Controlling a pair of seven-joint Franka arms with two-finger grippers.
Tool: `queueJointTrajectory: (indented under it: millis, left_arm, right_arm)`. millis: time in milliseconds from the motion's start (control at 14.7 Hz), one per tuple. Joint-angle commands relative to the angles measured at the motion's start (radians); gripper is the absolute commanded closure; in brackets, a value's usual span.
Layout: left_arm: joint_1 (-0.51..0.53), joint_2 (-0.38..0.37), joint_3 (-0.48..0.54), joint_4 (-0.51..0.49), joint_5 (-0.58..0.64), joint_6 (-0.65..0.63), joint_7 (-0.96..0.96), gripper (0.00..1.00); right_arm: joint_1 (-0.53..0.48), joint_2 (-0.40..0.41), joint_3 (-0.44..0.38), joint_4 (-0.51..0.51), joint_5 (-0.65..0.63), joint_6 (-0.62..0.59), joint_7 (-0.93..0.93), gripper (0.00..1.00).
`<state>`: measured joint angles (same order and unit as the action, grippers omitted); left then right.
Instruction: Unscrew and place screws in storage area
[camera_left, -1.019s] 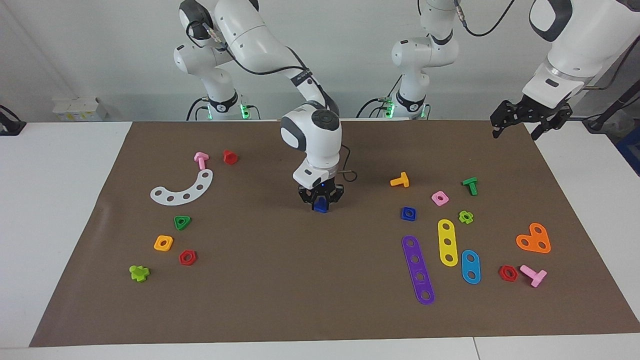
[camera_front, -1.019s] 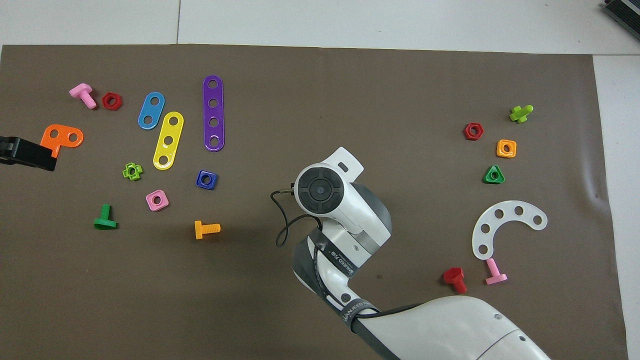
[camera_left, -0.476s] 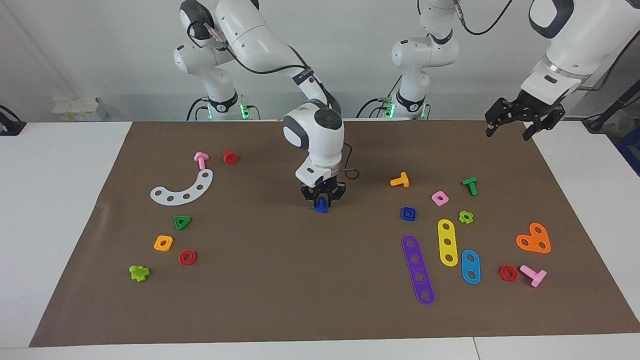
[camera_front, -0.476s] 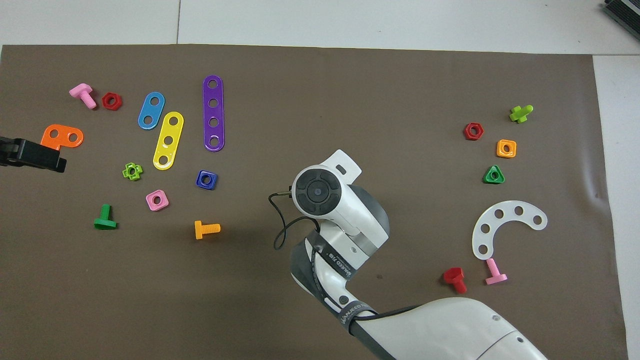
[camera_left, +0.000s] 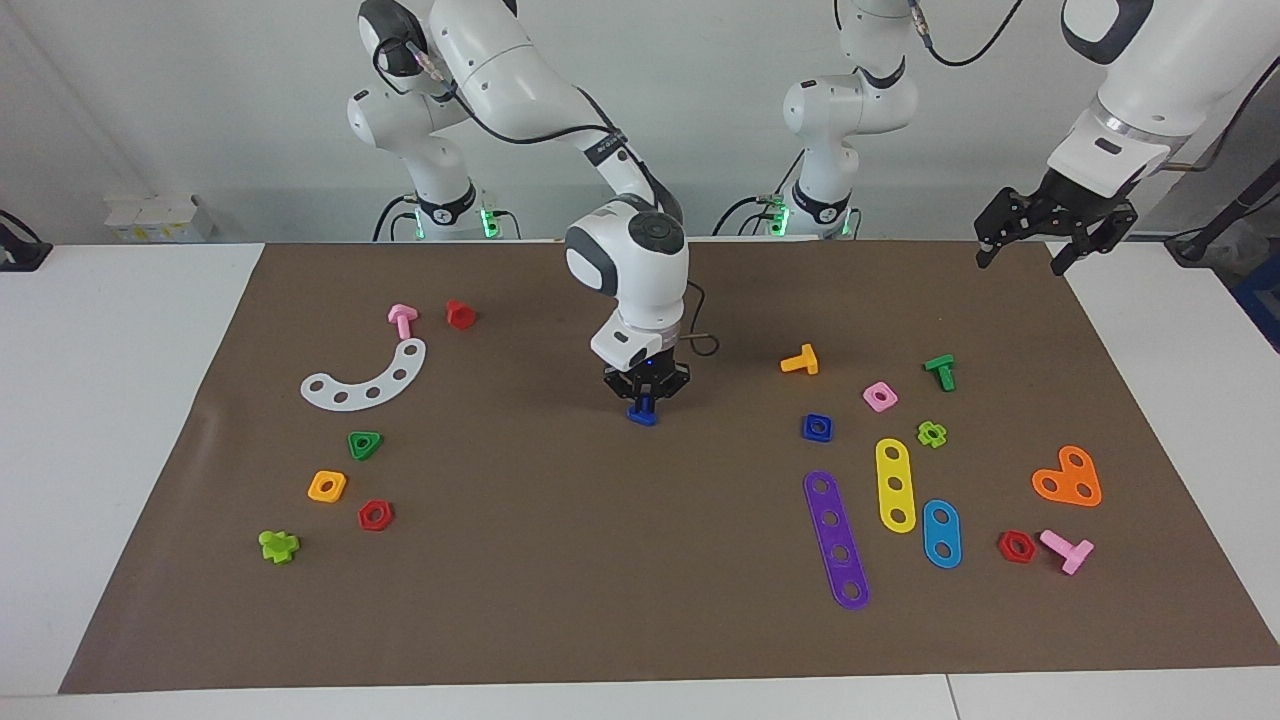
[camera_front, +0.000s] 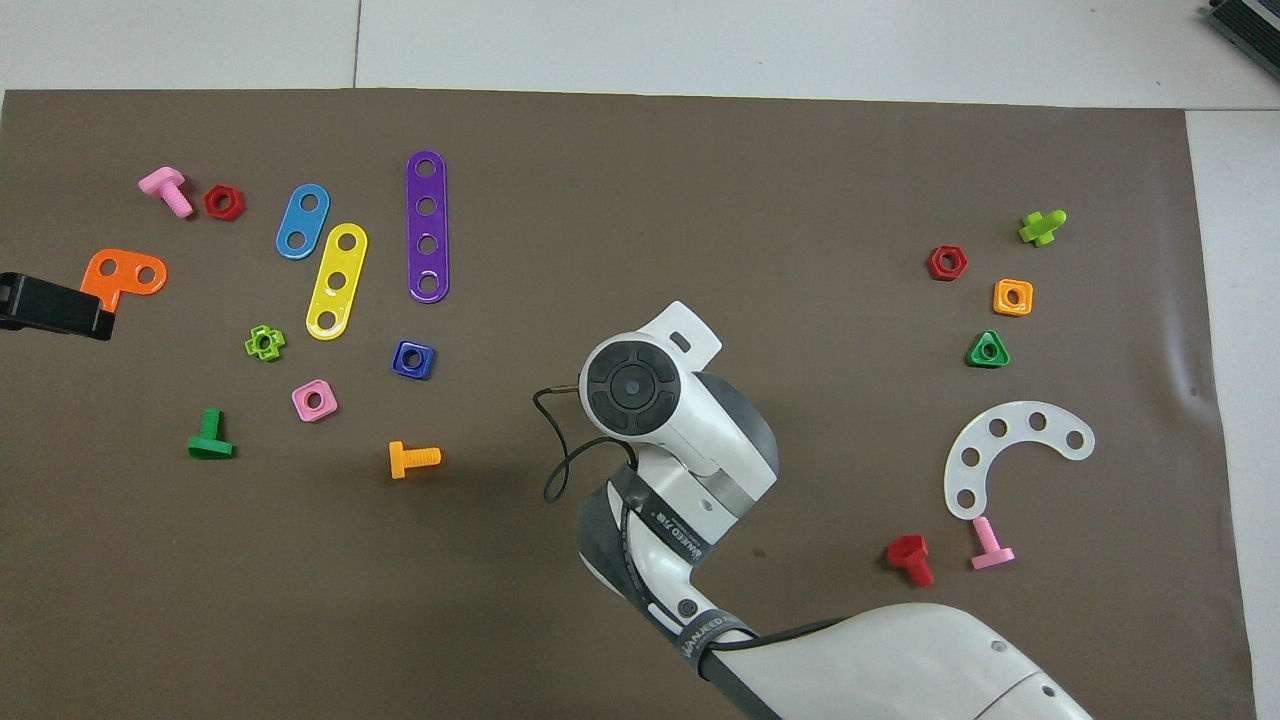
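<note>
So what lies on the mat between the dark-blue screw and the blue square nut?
Nothing: in the facing view, bare mat runs from the screw to the blue square nut.

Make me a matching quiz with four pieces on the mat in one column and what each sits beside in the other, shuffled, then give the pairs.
Pieces:
1. white arc
2. purple strip
3. orange heart plate
4. green triangle nut

Beside it:
A. orange square nut
B. pink bolt at the right arm's end
C. yellow strip
D. red hex nut at the left arm's end

Pairs: 1-B, 2-C, 3-D, 4-A
</note>
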<state>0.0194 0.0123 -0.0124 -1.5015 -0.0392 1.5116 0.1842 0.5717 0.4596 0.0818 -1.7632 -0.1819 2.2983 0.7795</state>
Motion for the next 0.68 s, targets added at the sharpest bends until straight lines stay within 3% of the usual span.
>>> queueJointTrajectory:
  millis: [0, 272, 408, 612]
  left_arm:
    - [0.007, 0.06, 0.002, 0.107, -0.01, -0.062, -0.005, 0.0]
    - [0.007, 0.167, 0.009, 0.226, -0.002, -0.108, -0.003, 0.0]
    - [0.005, 0.153, 0.002, 0.218, 0.001, -0.091, -0.003, 0.0]
    - [0.004, 0.112, 0.0, 0.144, -0.001, -0.088, -0.006, 0.0]
  right_arm:
    - [-0.015, -0.056, 0.004, -0.042, 0.009, -0.017, 0.026, 1.0]
    - [-0.117, -0.18, 0.004, -0.133, 0.009, -0.022, 0.01, 1.0]
    - [-0.2, -0.235, 0.004, -0.18, 0.009, -0.02, -0.034, 1.0]
    - [-0.326, -0.245, 0.006, -0.222, 0.01, -0.013, -0.155, 1.0]
